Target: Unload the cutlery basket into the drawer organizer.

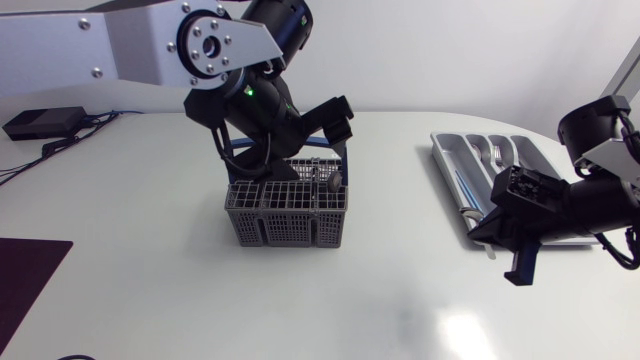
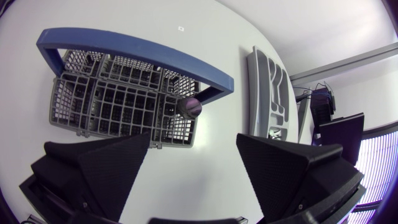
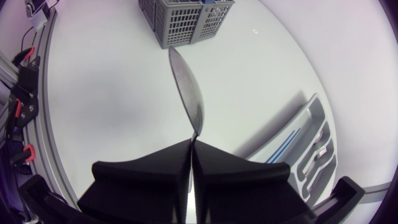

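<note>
The left gripper (image 2: 193, 146) is spread wide over the grey basket (image 2: 68, 112) and touches nothing. A dark-tipped handle (image 2: 189, 107) stands in the basket. The right gripper (image 3: 191, 146) pinches a shiny piece of cutlery (image 3: 186, 87) near the organizer (image 3: 311, 146) on the table (image 3: 112, 93).

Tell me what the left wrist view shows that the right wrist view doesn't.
Only the left wrist view: the open left gripper above the cutlery basket, looking down into its compartments, the blue handle arched over them, and a dark rounded cutlery end standing in one compartment. Only the right wrist view: the right gripper shut on a silver cutlery piece, likely a spoon, pointing toward the cutlery basket, seen here from the side. Both: the cutlery basket, the drawer organizer and the white table.
</note>
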{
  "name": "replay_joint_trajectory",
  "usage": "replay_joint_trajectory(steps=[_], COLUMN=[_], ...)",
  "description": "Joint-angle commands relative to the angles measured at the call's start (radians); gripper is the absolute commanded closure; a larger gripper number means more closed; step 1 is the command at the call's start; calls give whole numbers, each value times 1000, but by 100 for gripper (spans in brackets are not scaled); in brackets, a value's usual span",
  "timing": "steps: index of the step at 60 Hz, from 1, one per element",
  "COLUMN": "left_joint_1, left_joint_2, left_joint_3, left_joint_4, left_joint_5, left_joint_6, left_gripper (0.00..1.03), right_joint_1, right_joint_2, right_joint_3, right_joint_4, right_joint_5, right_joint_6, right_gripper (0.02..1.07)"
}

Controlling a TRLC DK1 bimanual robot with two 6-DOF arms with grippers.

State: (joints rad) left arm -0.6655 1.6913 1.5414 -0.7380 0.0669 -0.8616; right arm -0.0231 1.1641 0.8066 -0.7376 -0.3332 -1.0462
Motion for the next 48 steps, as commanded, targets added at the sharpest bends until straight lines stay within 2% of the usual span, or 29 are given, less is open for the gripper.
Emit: replay_joint_trajectory(steps=[1, 6, 23, 48], left_joint_1=[-16, -36, -62, -62], left_joint_2=[15, 24, 54, 53], left_joint_3=[-20, -12, 6, -12], left_joint_4=[6, 6, -1, -6], left_joint_5=[-18, -68, -138, -164], left_joint_6=[21, 21, 21, 21], left_gripper=[6, 6, 6, 6], right_joint_1=[-58, -110, -273, -420], right_joint_2=[43, 77, 210, 471], right_joint_3=[28, 37, 100, 232], right_joint_4=[-17, -25, -9, 168], right_joint_5=[-6, -4, 37, 175], right_joint_6=[-110, -192, -448, -632], right_gripper=[101, 101, 101, 101])
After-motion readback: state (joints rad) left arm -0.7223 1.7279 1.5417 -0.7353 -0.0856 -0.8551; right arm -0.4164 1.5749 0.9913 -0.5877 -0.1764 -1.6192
